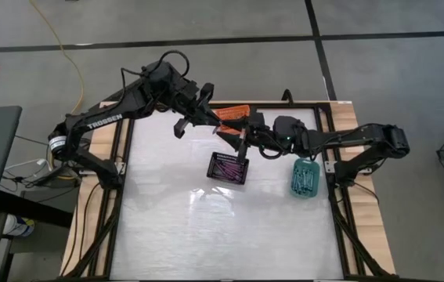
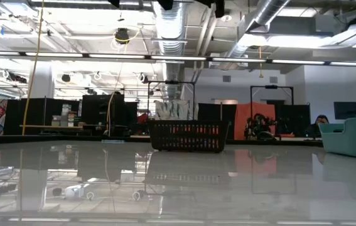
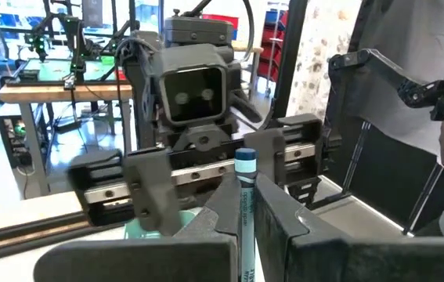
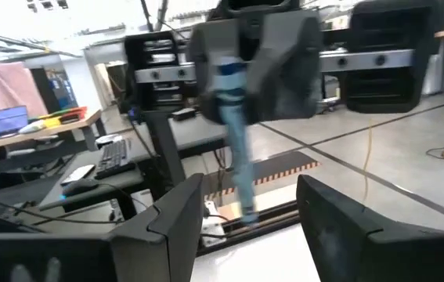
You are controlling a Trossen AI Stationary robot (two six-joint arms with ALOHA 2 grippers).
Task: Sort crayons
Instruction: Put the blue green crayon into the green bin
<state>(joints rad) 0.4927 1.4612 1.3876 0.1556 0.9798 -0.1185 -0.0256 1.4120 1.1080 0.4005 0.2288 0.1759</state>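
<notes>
Gripping a teal-blue crayon [image 3: 244, 205] upright between its closed fingers, the left gripper [image 1: 215, 119] is hanging above the far middle of the table [image 1: 229, 235], just off the orange basket [image 1: 233, 112]. In the left wrist view the crayon's paper wrapper is carrying small printed lettering, too fine to read, and its bare tip is sticking up clear of the fingers [image 3: 284, 227].

Facing it from the other side, the right gripper [image 1: 241, 135] is holding its two fingers [image 4: 339, 215] wide apart and has hold of nothing. In the right wrist view the same crayon [image 4: 237, 133] is hanging down from the left gripper [image 4: 253, 55] in line with the gap between those open fingers, above them; whether it is touching them cannot be told. In the left wrist view the right gripper [image 3: 206, 176] is filling the middle of the picture, close behind the crayon.

Seen from above, the black basket [image 1: 229, 168] is sitting just below the two grippers, showing purple crayons [image 1: 227, 167] inside. The teal basket [image 1: 305, 178] is standing well to the right, near the table's edge, beneath the right arm.

White lettering reading "TROSSEN" is running along the left arm [image 1: 104, 121]. In the low view only the black basket [image 2: 188, 136] and a corner of the teal basket [image 2: 352, 138] are showing on the glossy tabletop.
</notes>
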